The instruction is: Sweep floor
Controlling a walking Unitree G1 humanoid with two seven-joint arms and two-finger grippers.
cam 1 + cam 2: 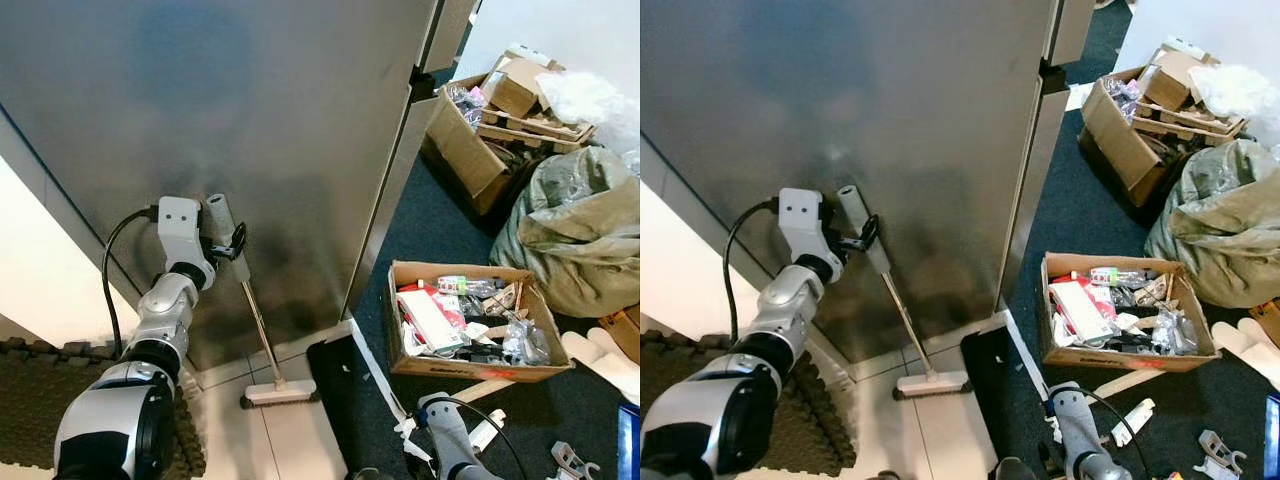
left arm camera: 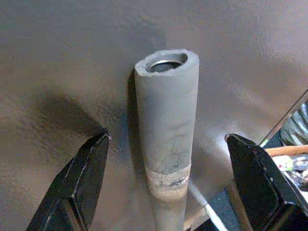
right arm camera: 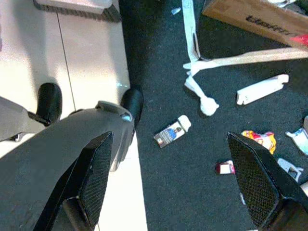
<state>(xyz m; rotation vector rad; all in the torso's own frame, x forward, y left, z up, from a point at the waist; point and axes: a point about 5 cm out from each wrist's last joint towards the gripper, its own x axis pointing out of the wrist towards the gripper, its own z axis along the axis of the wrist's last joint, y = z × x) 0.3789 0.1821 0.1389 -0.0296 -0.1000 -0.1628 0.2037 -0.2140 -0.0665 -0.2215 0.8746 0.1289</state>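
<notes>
A broom leans against the grey metal panel. Its grey foam grip is at the top and its white brush head rests on the pale tiled floor. My left gripper is raised to the grip. In the left wrist view the gripper is open, with one black finger on each side of the foam grip and neither touching it. My right gripper hangs low and open over the dark carpet, with nothing between its fingers.
An open cardboard box full of clutter sits on the dark carpet to the right. A bigger box and an olive bag lie behind it. Litter and white strips are scattered near my feet. A black mat lies at the left.
</notes>
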